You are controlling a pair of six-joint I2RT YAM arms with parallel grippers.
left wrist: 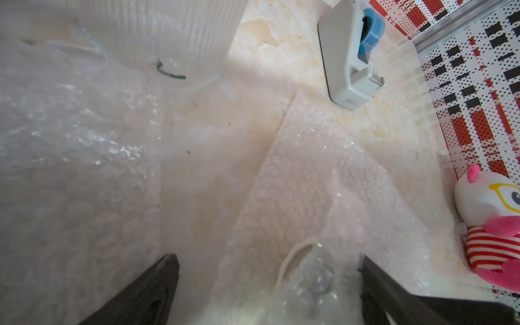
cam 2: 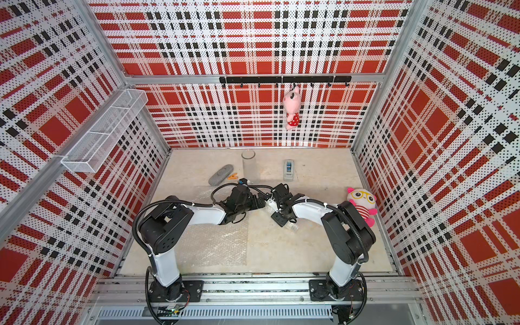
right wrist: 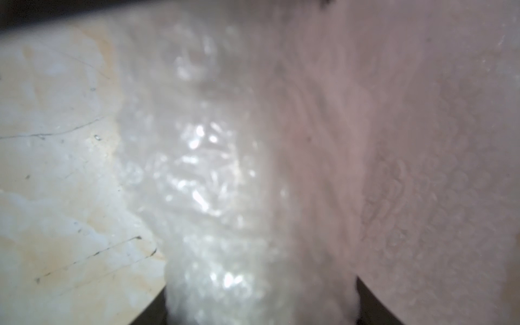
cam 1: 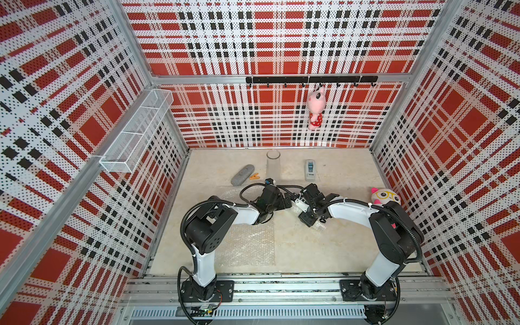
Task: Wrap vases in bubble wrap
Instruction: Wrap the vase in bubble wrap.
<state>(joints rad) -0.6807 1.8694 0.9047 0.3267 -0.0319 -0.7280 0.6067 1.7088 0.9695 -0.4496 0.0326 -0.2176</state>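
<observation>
While my left gripper (left wrist: 267, 257) gapes around the white vase (left wrist: 294, 253), bubble wrap (right wrist: 197, 168) fills my right gripper (right wrist: 260, 287), which clamps it.

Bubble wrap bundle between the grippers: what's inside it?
The left wrist view shows what looks like the white vase, only as a curved rim poking from the bubble wrap bundle. The rest of it is covered by wrap and cannot be seen.
</observation>
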